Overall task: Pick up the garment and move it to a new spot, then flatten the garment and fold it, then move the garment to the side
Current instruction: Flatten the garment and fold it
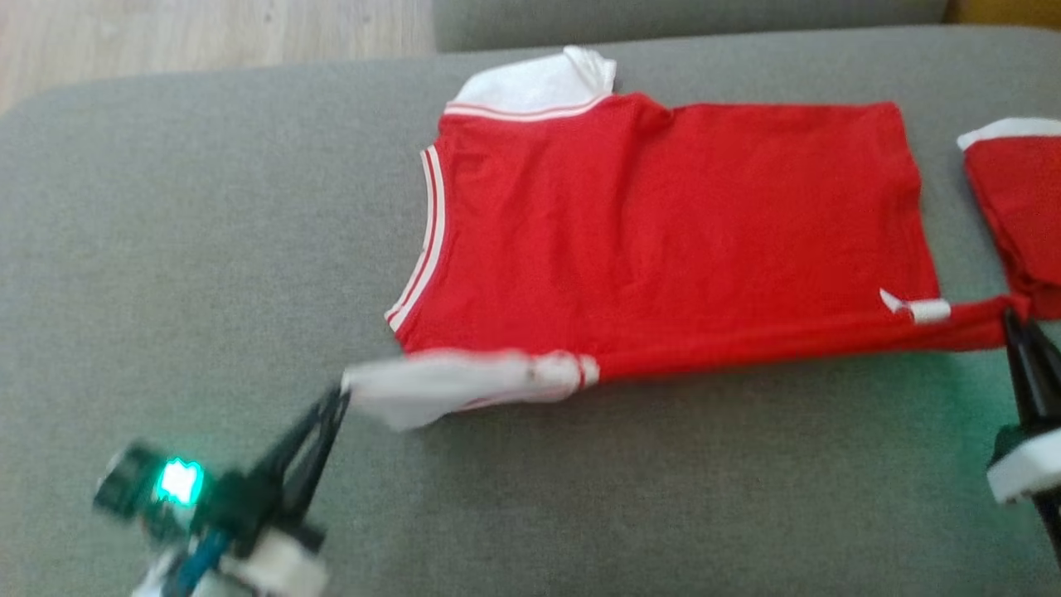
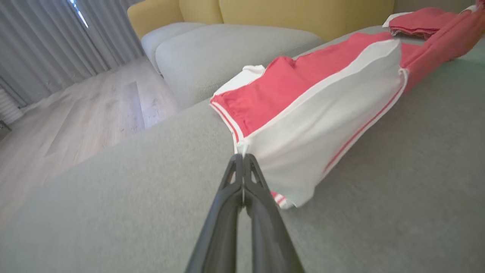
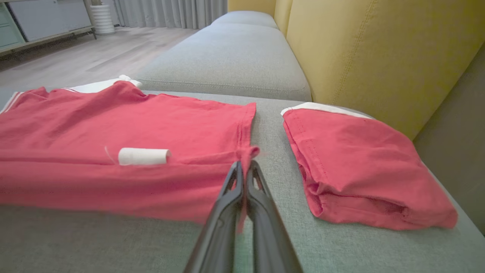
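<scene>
Head view, from my left: my left gripper (image 1: 340, 398) is clamped on the white sleeve of the red T-shirt (image 1: 663, 232). The shirt lies spread on the grey cushion (image 1: 166, 249), its near edge lifted taut. My right gripper (image 1: 1013, 319) pinches the hem corner, and a folded red garment (image 1: 1019, 207) lies just beside it. Left wrist view adds grey curtains (image 2: 38, 38); right wrist view adds a yellow backrest (image 3: 379, 49).

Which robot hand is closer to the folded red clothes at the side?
Right. The right gripper pinches the shirt corner beside the folded pile; the left gripper holds the white sleeve, far away.
</scene>
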### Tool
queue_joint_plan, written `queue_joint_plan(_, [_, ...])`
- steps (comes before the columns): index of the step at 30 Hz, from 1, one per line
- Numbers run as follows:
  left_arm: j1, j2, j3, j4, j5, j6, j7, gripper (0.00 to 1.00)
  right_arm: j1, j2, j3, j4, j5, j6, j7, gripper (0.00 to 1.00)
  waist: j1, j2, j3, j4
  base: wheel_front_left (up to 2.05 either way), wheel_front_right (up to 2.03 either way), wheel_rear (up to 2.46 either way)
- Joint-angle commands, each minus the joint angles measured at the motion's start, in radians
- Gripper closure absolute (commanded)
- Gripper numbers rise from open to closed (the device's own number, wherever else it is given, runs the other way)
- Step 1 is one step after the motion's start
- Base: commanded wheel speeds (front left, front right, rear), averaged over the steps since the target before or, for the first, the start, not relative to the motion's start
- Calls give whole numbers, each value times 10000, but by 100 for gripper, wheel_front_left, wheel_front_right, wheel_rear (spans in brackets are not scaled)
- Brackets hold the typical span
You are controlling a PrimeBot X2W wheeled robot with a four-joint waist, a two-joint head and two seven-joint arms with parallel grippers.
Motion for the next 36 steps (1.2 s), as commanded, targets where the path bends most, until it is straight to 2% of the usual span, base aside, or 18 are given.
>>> queue_joint_plan(1, [-997, 116, 469, 14, 182, -86, 0, 100, -507, -280, 42, -101, -67, -9, 46, 100, 1, -1, 267, -31, 0, 0, 0])
queue_joint_plan(9, [-4453, -1109, 120, 2636, 1419, -1664, 130, 100, -2390, -292, 745, 1044, 15, -9, 372, 100, 1, -1, 1388, -110, 0, 0, 0])
queue_joint_plan(15, [-6185, -1959, 102, 4625, 1685, -2385, -149, 100, -3491, -233, 1338, 2131, 214, -9, 167, 100, 1, -1, 1738, -205, 0, 0, 0])
queue_joint_plan(16, [-6329, -2086, 109, 4900, 1653, -2483, -228, 100, -3623, -197, 1431, 2307, 250, -9, 132, 75, 1, -1, 1757, -222, 0, 0, 0])
queue_joint_plan(17, [-6433, -2187, 88, 5173, 1647, -2567, -286, 87, -3754, -143, 1467, 2472, 292, -9, 88, 5, 1, -1, 1767, -244, 0, 0, 0])
queue_joint_plan(18, [-6506, -2276, 72, 5420, 1652, -2608, -348, 55, -3871, -87, 1510, 2612, 303, -9, 42, 0, 1, -1, 1767, -265, 0, 0, 0])
queue_joint_plan(19, [-6516, -2371, 101, 5640, 1627, -2557, -420, 0, -3969, -27, 1570, 2709, 293, -9, -6, 0, 1, -1, 1746, -294, 0, 0, 0])
queue_joint_plan(24, [-5453, -2844, 577, 6243, 823, -1920, -674, 0, -3993, 345, 1653, 2817, 301, -9, -133, 0, 1, -1, 1341, -450, 0, 0, 0])
queue_joint_plan(28, [-3800, -3346, 1129, 5867, -146, -1311, -849, 0, -3508, 586, 1319, 2332, 92, -9, -142, 0, 1, -1, 940, -513, 0, 0, 0])
queue_joint_plan(32, [-2453, -3824, 1331, 5437, -748, -1130, -911, 0, -2945, 813, 1065, 1967, -99, -9, -144, 0, 1, -1, 670, -576, 0, 0, 0])
queue_joint_plan(36, [-1983, -4000, 1438, 5397, -854, -1064, -932, 0, -2657, 964, 933, 1765, -232, -9, -145, 0, 1, -1, 600, -669, 0, 0, 0])
